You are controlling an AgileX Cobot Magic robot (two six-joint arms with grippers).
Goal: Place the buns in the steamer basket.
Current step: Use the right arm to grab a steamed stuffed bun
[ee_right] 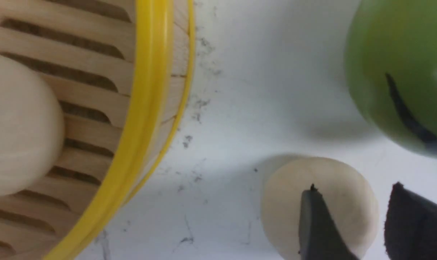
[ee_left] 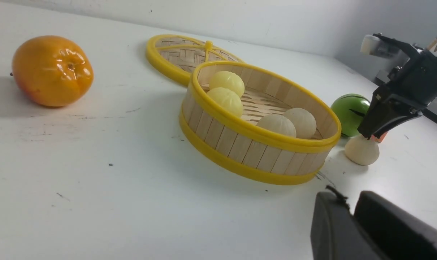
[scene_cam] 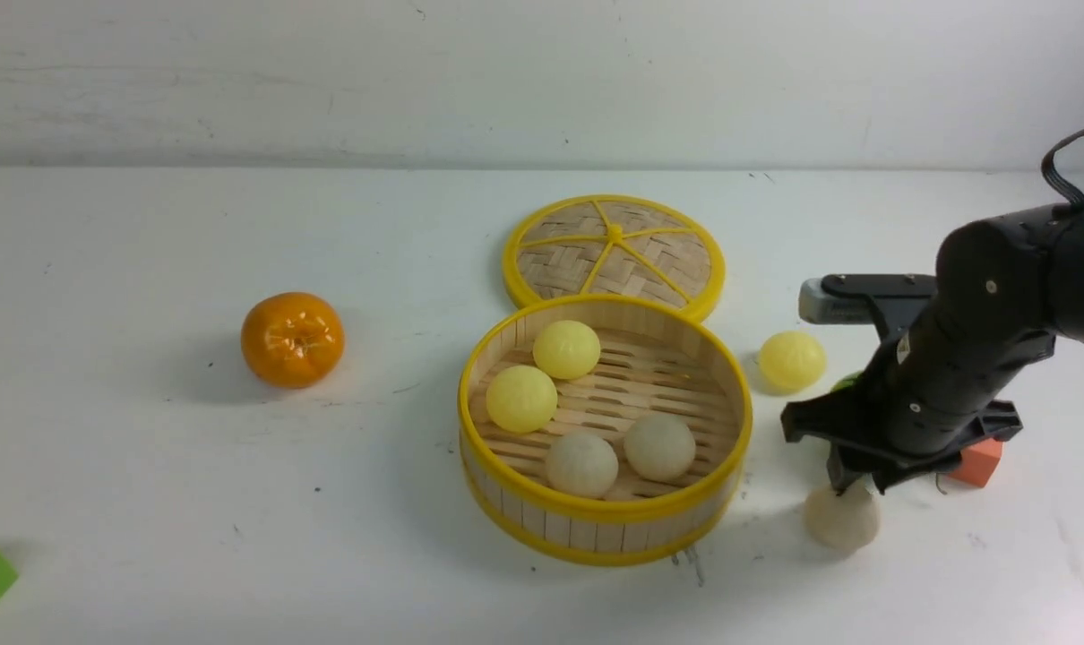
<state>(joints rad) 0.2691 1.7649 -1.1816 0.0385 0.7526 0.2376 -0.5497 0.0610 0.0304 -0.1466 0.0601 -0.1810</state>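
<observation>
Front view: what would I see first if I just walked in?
The round steamer basket with yellow rims sits in the middle, four buns inside. A shiny orange fruit glows to its left. On the right, the black right arm points its jaws down at the top of a beige bun on the table.

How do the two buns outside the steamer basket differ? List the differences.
The yellow bun is smooth pale yellow; the beige bun is off-white. The yellow bun lies farther back, untouched; the right gripper is down on the beige bun. Both rest on the table right of the steamer basket.
</observation>
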